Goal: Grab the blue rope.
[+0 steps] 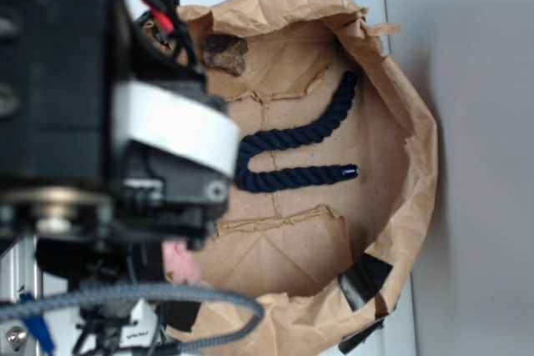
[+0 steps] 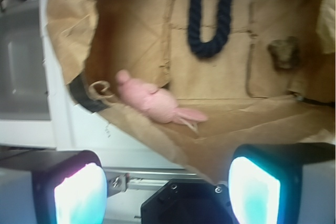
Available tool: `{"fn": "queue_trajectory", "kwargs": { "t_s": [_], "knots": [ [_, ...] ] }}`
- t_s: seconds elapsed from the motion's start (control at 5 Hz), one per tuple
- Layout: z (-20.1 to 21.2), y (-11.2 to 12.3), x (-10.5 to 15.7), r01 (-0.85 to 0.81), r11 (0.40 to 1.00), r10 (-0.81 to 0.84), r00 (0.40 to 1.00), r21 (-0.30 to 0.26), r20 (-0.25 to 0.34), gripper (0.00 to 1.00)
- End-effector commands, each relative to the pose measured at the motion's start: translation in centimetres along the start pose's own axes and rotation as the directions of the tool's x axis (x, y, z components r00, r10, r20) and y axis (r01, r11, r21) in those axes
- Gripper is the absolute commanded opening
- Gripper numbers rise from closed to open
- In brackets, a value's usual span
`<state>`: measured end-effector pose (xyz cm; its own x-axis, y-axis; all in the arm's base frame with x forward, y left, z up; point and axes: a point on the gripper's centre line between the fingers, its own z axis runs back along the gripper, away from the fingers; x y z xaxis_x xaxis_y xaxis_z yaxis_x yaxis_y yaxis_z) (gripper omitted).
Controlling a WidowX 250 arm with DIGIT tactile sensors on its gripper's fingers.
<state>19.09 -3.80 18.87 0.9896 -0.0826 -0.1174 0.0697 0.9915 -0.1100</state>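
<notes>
The blue rope (image 1: pixel 294 145) is a thick navy twisted length lying in an S-curve on the floor of a flattened brown paper bag (image 1: pixel 413 164). The wrist view shows its U-bend (image 2: pixel 210 24) near the top middle, far from my fingers. My gripper (image 2: pixel 168 190) is open, with two glowing pads (image 2: pixel 79 195) wide apart at the bottom of the wrist view and nothing between them. It hovers over the near rim of the bag. From the exterior view the arm's dark body (image 1: pixel 92 106) fills the left side, short of the rope.
A pink plush (image 2: pixel 157 103) lies by the bag's near wall, between gripper and rope. A brown lump (image 1: pixel 225 53) sits at the bag's far corner. Crumpled bag walls rise around the floor. Grey braided cable (image 1: pixel 125 298) loops below the arm. White surface (image 2: pixel 21 77) lies left.
</notes>
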Motion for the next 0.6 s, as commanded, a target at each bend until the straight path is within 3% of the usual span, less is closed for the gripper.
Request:
{"fn": "queue_trajectory", "kwargs": {
  "t_s": [0.0,0.2,0.4],
  "knots": [
    [1.1,0.1,0.3,-0.004,1.000,0.004,0.999,-0.005,0.048,1.00],
    [1.1,0.1,0.3,-0.004,1.000,0.004,0.999,-0.005,0.048,1.00],
    [0.0,1.5,2.2,0.020,1.000,-0.020,0.997,0.004,0.072,1.00]
  ]
}}
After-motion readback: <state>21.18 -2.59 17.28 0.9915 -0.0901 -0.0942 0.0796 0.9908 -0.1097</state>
